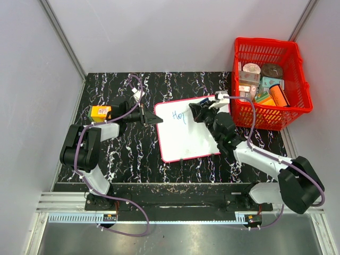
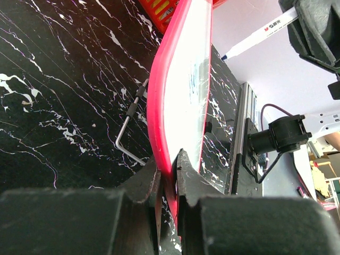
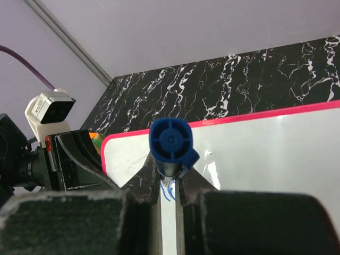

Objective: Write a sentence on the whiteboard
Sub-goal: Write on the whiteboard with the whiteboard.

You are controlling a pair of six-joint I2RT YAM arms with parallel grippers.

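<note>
The whiteboard (image 1: 187, 139), white with a thin red-pink frame, lies tilted at the table's middle. Blue letters of the sentence (image 1: 179, 117), roughly "Hop", sit near its top left. My left gripper (image 1: 154, 118) is shut on the board's left edge; in the left wrist view the red frame (image 2: 162, 106) runs between the jaws of that gripper (image 2: 169, 167). My right gripper (image 1: 198, 112) hovers over the board's upper middle, shut on a marker with a blue end cap (image 3: 170, 141). Blue strokes (image 3: 168, 192) show on the whiteboard (image 3: 265, 154) under the right gripper (image 3: 170, 178). The marker (image 2: 260, 34) tip is visible.
A red basket (image 1: 265, 40) holding several packages stands at the back right, close to the board's right corner. A yellow-orange box (image 1: 100, 112) sits behind the left arm. A bent metal wire (image 2: 127, 138) lies under the board's edge.
</note>
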